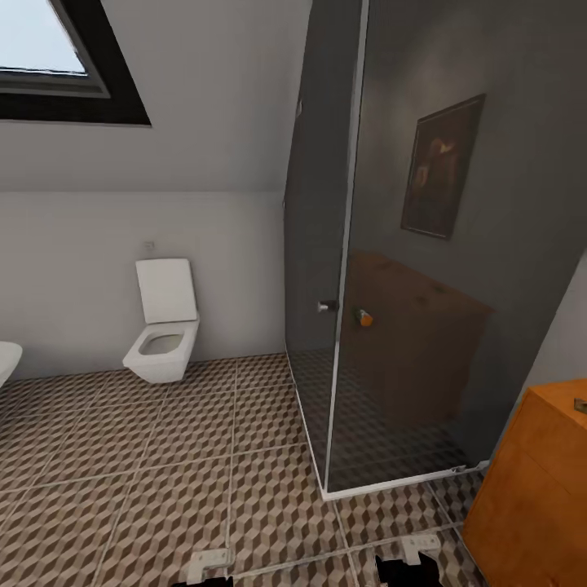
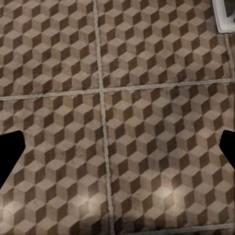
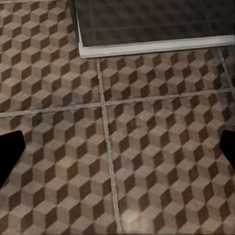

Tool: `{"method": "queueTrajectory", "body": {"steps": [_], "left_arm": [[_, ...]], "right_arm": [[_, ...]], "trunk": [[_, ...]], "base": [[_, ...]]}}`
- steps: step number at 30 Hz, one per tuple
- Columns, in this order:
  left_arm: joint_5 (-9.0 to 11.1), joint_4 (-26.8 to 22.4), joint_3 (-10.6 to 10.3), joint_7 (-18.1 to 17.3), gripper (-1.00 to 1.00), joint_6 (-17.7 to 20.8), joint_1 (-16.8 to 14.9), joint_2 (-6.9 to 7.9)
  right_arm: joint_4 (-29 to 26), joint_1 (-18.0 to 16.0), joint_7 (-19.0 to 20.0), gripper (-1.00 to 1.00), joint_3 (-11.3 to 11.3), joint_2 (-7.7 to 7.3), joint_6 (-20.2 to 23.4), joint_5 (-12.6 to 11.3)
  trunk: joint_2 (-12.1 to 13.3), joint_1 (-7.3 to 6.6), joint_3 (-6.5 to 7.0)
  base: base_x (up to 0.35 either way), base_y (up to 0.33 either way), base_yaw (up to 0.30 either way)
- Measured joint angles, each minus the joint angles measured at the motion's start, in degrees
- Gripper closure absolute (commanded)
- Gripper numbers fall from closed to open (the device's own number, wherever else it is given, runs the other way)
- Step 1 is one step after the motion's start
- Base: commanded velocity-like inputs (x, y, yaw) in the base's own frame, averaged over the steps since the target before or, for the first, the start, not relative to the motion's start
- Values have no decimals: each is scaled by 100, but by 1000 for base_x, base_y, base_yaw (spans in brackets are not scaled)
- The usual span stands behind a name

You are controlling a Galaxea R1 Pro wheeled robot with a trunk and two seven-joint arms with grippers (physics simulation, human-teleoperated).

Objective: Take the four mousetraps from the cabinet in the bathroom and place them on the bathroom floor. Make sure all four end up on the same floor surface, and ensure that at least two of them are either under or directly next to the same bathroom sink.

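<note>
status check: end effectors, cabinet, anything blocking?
Both end effectors open, empty, over the cube-patterned brown tile floor. Orange-brown wooden cabinet at right edge, small dark item on top, unidentifiable. Dark glass shower enclosure ahead-left of it; approach looks open.

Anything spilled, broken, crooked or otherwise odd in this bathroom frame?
Nothing stands out. The bathroom floor is clean, the toilet sits square to the wall, the glass shower enclosure looks intact, and the picture behind it hangs straight. The cabinet shows only one corner.
</note>
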Motion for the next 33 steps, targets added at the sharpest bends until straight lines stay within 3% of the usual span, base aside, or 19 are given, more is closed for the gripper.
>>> {"method": "queueTrajectory", "body": {"steps": [6, 11, 14, 15, 18, 33], "left_arm": [[2, 5, -9, -7, -100, -3, 2, -40], [17, 6, -14, -31, -100, -60, 4, -64], [24, 6, -12, -31, -100, -244, 3, -69], [31, 86, 7, -16, -100, -526, 3, -58], [39, 303, -3, -17, -100, -611, 4, -64], [63, 617, -29, -55, -100, -667, 2, -80]], "right_arm": [[0, 0, -126, -100, -6, -11, -1, -3], [1, 0, -110, -100, -9, -104, 0, -12], [1, 0, -99, -100, -12, -145, 0, -17], [1, 0, -93, -100, -12, -174, 0, -21], [1, 0, -92, -100, -14, -180, 0, -26], [1, 0, -91, -100, -14, -184, 0, -29]], "trunk": [[0, 0, 0], [0, 0, -6], [0, 0, -12], [0, 0, -14], [0, 0, -22], [0, 0, -60]], "base": [[0, 0, -263], [0, 0, -268], [0, 0, -269], [0, 0, -269], [0, 0, -269], [0, 0, -250]]}}
